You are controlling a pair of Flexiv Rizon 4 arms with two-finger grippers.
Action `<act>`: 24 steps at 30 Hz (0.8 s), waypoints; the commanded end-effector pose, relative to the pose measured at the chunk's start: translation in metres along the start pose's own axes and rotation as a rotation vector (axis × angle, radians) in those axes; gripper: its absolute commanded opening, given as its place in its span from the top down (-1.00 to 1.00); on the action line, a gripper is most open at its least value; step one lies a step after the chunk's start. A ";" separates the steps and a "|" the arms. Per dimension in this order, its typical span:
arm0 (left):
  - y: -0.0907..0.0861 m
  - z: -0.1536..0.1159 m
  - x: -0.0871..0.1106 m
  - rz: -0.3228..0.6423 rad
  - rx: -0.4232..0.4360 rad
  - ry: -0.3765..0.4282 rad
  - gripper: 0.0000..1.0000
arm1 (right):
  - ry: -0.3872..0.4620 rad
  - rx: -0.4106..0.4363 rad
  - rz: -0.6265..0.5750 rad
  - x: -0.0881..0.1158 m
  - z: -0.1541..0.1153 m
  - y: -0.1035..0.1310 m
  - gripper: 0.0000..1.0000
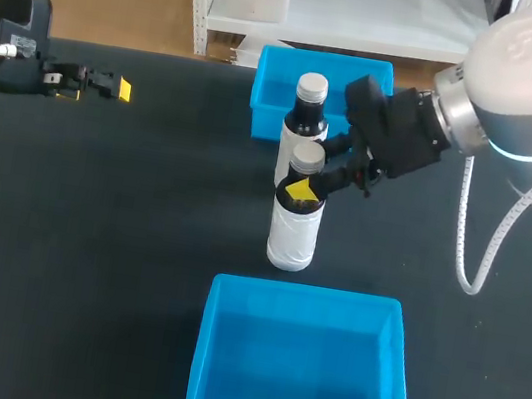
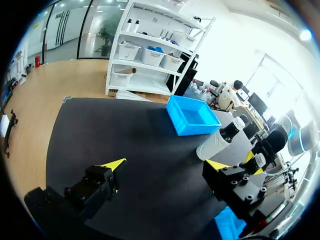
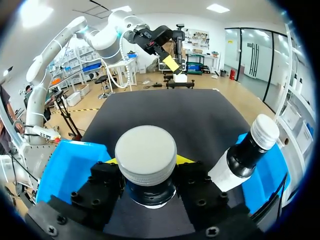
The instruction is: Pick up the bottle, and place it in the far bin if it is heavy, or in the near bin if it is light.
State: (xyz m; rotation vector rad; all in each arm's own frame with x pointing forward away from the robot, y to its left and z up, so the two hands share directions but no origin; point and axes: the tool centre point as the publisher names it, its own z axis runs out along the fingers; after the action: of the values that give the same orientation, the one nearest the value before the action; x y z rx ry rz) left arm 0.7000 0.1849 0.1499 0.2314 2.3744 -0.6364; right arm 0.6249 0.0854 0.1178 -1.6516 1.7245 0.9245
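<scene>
Right wrist view: right fingers (image 3: pixel 102 182) clamp the front bottle (image 3: pixel 146 155) at its neck, body hidden; left fingers (image 2: pixel 114 164) gape empty.

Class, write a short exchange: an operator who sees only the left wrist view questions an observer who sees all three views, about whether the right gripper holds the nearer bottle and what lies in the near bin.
Operator: The nearer bottle is mostly hidden in my view. Does the right gripper have it?
Observer: Yes. The right wrist view shows the gripper shut on it, clasping its neck from two sides.
Operator: I see only a corner of the near bin. Is anything in it?
Observer: No. The head view shows the whole bin with nothing inside.
</scene>
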 end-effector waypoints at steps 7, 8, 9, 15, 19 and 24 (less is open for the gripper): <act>0.000 0.000 0.000 0.000 0.000 0.000 -1.00 | 0.007 0.017 -0.005 -0.003 -0.008 0.003 1.00; 0.000 0.000 0.000 0.000 0.000 0.000 -1.00 | 0.009 0.022 -0.005 -0.004 -0.010 0.003 1.00; 0.000 0.000 0.000 0.000 0.000 0.000 -1.00 | 0.010 0.026 -0.005 -0.005 -0.013 0.003 1.00; 0.000 0.000 0.000 0.000 0.000 0.000 -1.00 | 0.017 0.043 -0.010 -0.017 -0.030 0.001 1.00; 0.000 0.000 0.000 0.000 0.000 0.000 -1.00 | 0.019 0.053 -0.021 -0.026 -0.045 0.000 1.00; 0.000 0.000 0.000 0.000 0.000 0.000 -1.00 | 0.028 0.068 -0.038 -0.034 -0.063 -0.003 1.00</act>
State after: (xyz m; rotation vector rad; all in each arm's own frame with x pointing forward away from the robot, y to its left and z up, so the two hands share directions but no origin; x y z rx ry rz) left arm 0.7000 0.1849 0.1499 0.2314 2.3744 -0.6364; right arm 0.6379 0.0629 0.1707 -1.6522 1.7122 0.8301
